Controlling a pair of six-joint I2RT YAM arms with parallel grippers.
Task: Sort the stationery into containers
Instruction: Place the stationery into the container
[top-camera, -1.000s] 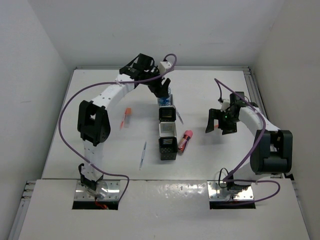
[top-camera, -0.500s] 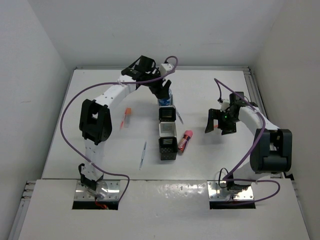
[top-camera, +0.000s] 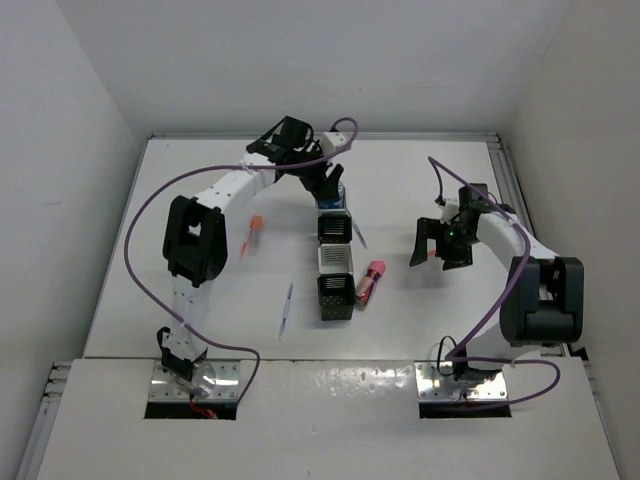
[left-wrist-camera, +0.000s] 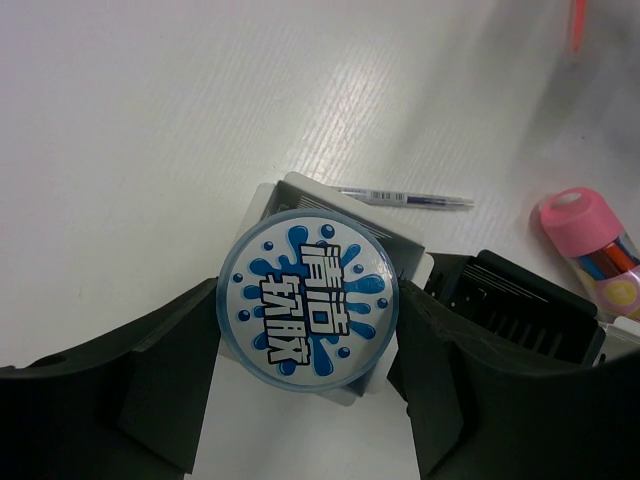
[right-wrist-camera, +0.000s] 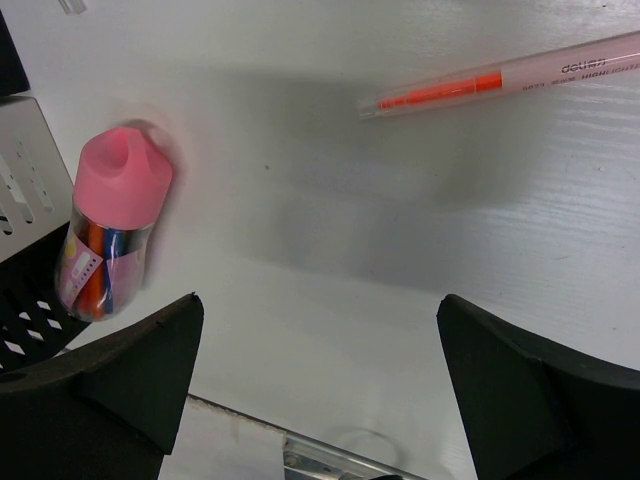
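Observation:
My left gripper (top-camera: 328, 182) is shut on a round blue-and-white roll (left-wrist-camera: 308, 298), held flat just above the far white cup (left-wrist-camera: 408, 250) of the container row (top-camera: 334, 258). Whether the roll touches that cup I cannot tell. I see only this one roll. The pink-capped tube of pens lies right of the row, a thin grey pen (top-camera: 358, 236) lies beside the row, and another (top-camera: 286, 310) lies to its left. The white stick with orange cap (top-camera: 252, 235) lies further left. My right gripper (top-camera: 441, 247) is open and empty, right of the tube (right-wrist-camera: 110, 215).
The row has black mesh (left-wrist-camera: 520, 310) and white cups alternating, running near to far at the table's middle. A pale stick with an orange section (right-wrist-camera: 500, 75) shows in the right wrist view. White walls close in the table on three sides.
My left wrist has moved down slightly, keeping the roll over the far cup. The right arm has not moved.

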